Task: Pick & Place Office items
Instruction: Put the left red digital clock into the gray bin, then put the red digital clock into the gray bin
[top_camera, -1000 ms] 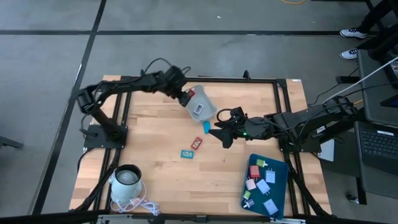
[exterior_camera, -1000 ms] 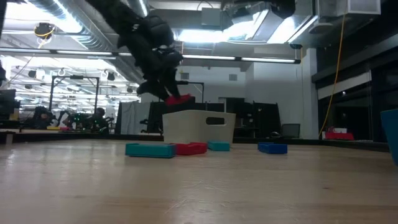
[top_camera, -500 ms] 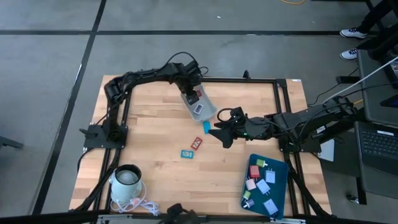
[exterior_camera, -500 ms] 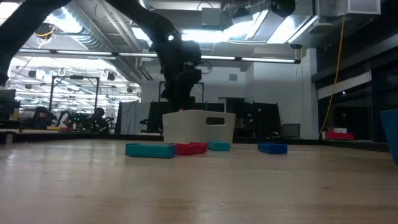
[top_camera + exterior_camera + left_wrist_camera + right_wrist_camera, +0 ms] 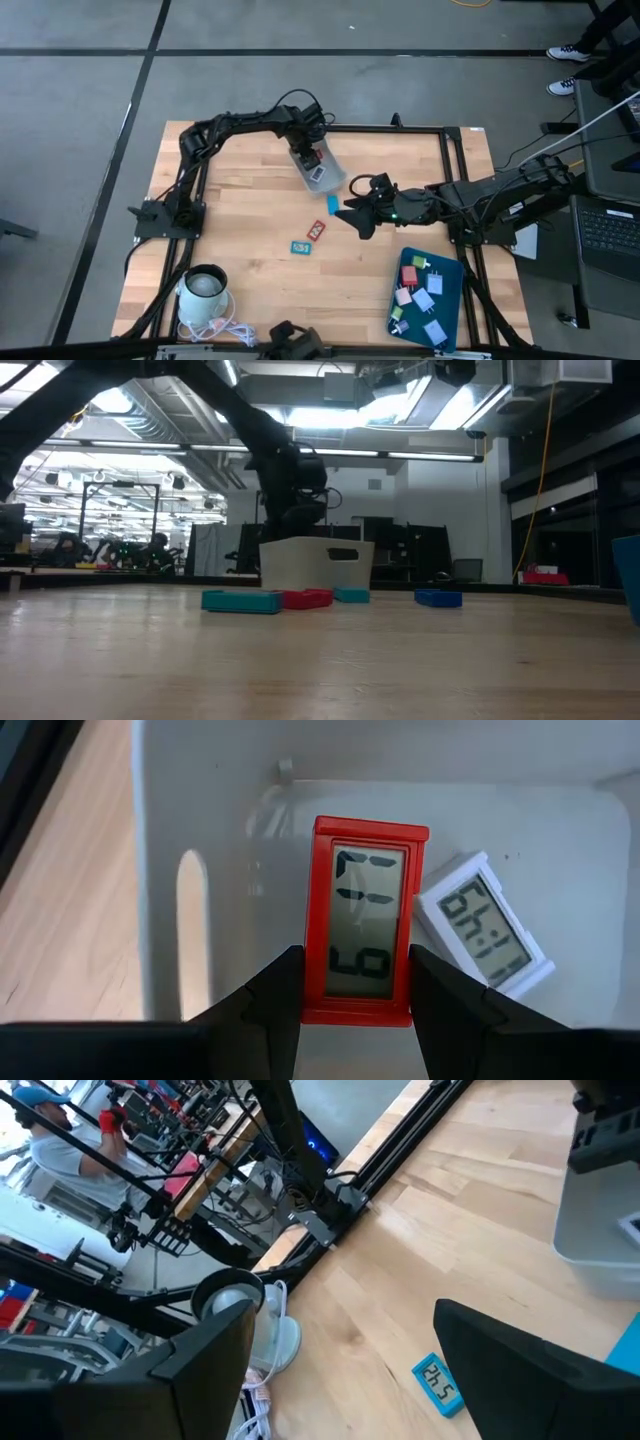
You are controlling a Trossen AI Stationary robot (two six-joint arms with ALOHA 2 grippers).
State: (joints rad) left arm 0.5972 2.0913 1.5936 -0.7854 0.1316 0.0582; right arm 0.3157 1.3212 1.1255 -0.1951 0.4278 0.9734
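My left gripper [image 5: 311, 152] reaches down into the translucent grey bin [image 5: 320, 170] and is shut on a small red clock [image 5: 366, 920]. A white clock [image 5: 483, 937] lies flat on the bin's floor beside it. In the low view the left gripper [image 5: 290, 510] dips behind the bin's rim [image 5: 318, 544]. My right gripper [image 5: 355, 215] hovers open over the table's middle, right of three loose pieces: a light-blue one [image 5: 332, 203], a red one [image 5: 316, 230] and a teal one [image 5: 300, 247]. The right wrist view shows the teal clock [image 5: 437, 1383] lying flat on the wood. My left gripper pinches the red clock between its two fingers [image 5: 275, 995], which sit on the clock's two long side edges near one short end [image 5: 360, 1010]. The fingers come from above, pointing down into the bin. The clock's face points at the wrist camera; whether it touches the bin's floor cannot be told.
A dark-teal tray [image 5: 449, 300] with several small pieces sits at the table's near right. A white round device with a cable [image 5: 203, 290] stands at the near left corner. Black frame rails [image 5: 400, 129] run along the table's edges. Bare wood [image 5: 240, 220] lies left of the loose pieces.
My left gripper has carried the red clock from above the bin down into it, staying shut on the clock. The left arm's elbow has swung toward the table's right.
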